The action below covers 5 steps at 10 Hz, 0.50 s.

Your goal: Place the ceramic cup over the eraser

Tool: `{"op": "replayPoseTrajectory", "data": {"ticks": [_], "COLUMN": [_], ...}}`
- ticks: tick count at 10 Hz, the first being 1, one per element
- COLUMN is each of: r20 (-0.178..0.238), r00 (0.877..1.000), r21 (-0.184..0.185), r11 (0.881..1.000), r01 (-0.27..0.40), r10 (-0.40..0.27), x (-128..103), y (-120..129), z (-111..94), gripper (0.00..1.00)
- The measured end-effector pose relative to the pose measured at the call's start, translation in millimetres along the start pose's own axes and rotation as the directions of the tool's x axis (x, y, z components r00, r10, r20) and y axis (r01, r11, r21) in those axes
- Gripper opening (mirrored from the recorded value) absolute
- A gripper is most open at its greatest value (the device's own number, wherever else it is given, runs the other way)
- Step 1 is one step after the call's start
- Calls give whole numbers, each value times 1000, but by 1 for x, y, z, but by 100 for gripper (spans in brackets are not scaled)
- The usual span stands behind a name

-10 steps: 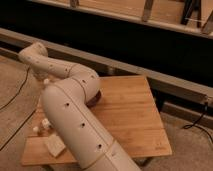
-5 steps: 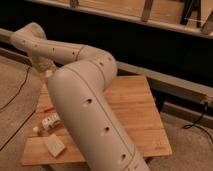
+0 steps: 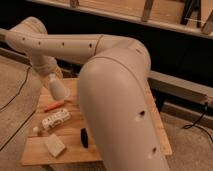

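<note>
- Arm: big beige links fill the middle of the frame. It runs up to the top left, bends there and comes down toward the table's back-left corner.
- Gripper: at the end of the arm, left of centre, above the table's back-left corner. It is mostly hidden by the wrist.
- Fingers: closed narrow, apparently gripping the cup's upper end; the contact itself is hard to see.
- Cup: off-white and tapered, hanging tilted just below the gripper. It looks lifted off the wood, over the back-left part of the table.
- Eraser: small black block lying on the table near the front edge, right beside the arm's large link. It is uncovered and well apart from the cup, which is farther back and to the left.
- Table: wooden top, partly hidden by the arm.
- Orange pen: lies flat on the table, just in front of the cup.
- White toy: long and pale, lying between the pen and the sponge.
- Sponge: pale beige block at the front left, left of the eraser.
- Cable: dark, on the floor left of the table.
</note>
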Motion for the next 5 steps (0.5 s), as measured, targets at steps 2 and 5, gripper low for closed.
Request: {"op": "replayPoseTrajectory", "data": {"ticks": [2, 5], "r20": [17, 41], "r00": [1000, 999], "r21": [-6, -24], "r11": [1000, 999], "r01": [-20, -33], "r10": [20, 34], "x": [31, 73], "y": [4, 19], "z": [-10, -21], "gripper": [0, 0]}}
